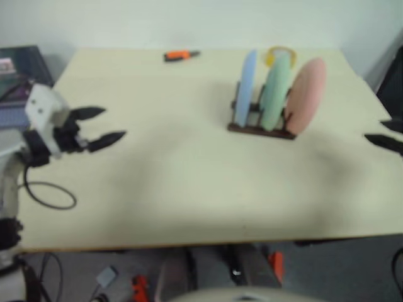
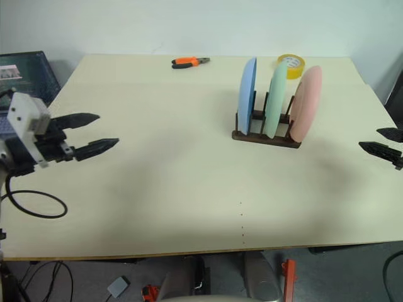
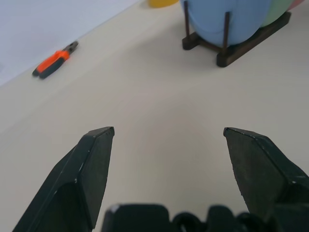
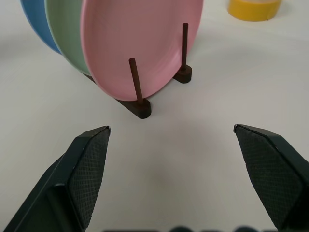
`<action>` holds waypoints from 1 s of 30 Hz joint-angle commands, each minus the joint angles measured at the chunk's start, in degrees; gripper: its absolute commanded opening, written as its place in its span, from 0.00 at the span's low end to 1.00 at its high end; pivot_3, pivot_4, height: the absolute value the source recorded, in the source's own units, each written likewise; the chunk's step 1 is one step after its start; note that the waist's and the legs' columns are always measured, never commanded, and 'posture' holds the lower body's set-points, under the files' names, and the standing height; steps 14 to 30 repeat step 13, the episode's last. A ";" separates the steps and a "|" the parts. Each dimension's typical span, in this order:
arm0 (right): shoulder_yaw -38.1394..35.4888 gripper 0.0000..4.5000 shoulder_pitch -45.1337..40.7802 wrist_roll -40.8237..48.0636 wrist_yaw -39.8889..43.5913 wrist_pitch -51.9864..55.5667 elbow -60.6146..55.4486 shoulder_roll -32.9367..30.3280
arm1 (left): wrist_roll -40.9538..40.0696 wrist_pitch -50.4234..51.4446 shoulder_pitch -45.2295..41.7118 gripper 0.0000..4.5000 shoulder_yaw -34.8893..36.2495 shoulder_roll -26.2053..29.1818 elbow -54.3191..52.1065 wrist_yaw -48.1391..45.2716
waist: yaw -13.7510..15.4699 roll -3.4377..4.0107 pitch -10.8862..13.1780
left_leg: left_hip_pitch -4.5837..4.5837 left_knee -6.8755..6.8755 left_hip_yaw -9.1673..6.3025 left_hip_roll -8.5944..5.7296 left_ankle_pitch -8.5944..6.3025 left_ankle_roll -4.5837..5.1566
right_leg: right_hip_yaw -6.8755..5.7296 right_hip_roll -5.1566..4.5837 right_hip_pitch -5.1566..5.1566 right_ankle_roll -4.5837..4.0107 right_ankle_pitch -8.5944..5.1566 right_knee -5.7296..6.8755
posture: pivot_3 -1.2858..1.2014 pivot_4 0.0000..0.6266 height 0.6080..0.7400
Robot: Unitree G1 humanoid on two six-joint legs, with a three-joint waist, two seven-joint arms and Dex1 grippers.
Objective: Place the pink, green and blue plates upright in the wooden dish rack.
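Rack stands on the far right part of the table and holds three plates upright: blue plate on the left, green plate in the middle, pink plate on the right. Just behind it lies a yellow tape roll; orange pliers lie far left of it. Left gripper and right gripper hang wide open, empty, well apart from the rack.

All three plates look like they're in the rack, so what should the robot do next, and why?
Probably nothing more than resting both arms. The blue plate, green plate and pink plate stand upright in the dark wooden dish rack, and the left pincer and right pincer are open, holding nothing.
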 commanded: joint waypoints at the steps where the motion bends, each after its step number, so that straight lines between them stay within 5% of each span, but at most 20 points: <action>1: -1.56 0.99 -2.66 -0.38 1.61 -2.46 1.80 -1.70 | -0.72 -1.23 -0.03 0.89 3.45 2.52 0.89 -1.04 | 0.00 0.01 0.01 | 0.00 0.00 0.04 0.00 0.00 0.00 | 0.03 -0.01 0.00 0.00 0.00 -0.01 | 0.52 0.24 1.00; 30: -0.27 0.99 -4.21 -2.33 3.84 -2.96 5.11 -0.40 | -1.77 0.04 5.08 0.89 6.84 4.17 -1.85 -1.43 | 0.06 0.01 0.00 | 0.04 -0.06 0.23 -0.02 -0.01 -0.01 | 0.08 -0.34 -0.02 0.05 0.03 -0.02 | 0.52 0.24 1.00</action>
